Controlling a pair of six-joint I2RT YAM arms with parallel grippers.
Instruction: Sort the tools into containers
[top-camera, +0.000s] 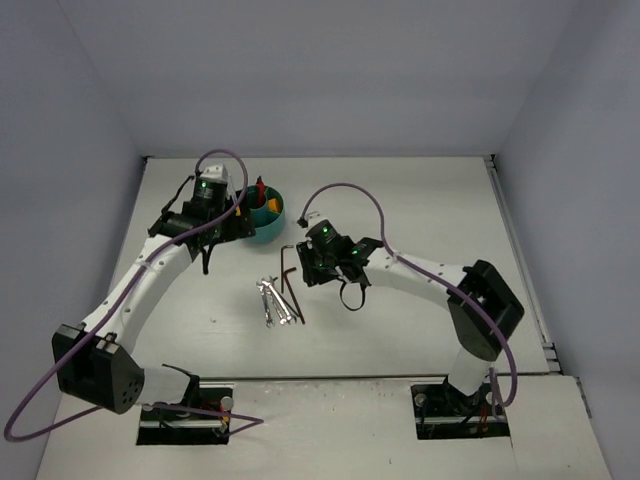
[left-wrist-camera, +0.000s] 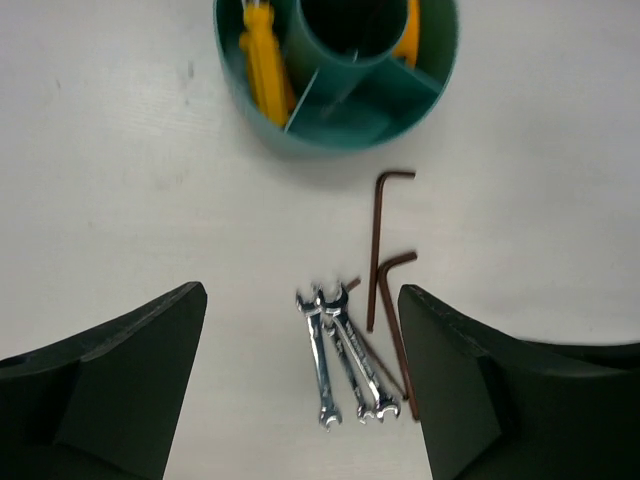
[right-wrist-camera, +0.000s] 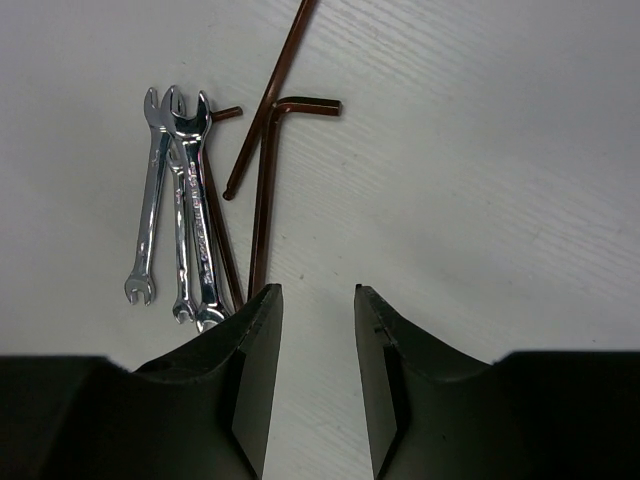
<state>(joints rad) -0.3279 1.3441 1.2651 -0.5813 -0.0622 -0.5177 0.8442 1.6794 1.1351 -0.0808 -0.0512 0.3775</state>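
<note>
The round teal organiser (top-camera: 268, 235) stands at the back left; it also shows in the left wrist view (left-wrist-camera: 330, 140), holding a yellow-handled screwdriver (left-wrist-camera: 262, 65). A red-handled tool (top-camera: 261, 191) sticks out of it. Three silver wrenches (top-camera: 277, 303) lie side by side on the table, seen in both wrist views (left-wrist-camera: 345, 360) (right-wrist-camera: 180, 210). Dark L-shaped hex keys (top-camera: 291, 272) lie just right of them (left-wrist-camera: 380, 250) (right-wrist-camera: 265, 200). My left gripper (top-camera: 222, 228) (left-wrist-camera: 302, 292) is open wide and empty, high above the table beside the organiser. My right gripper (top-camera: 312, 268) (right-wrist-camera: 316, 292) is open and empty, just right of the hex keys.
White table with grey walls on three sides. The arm bases sit at the near edge. Purple cables loop over both arms.
</note>
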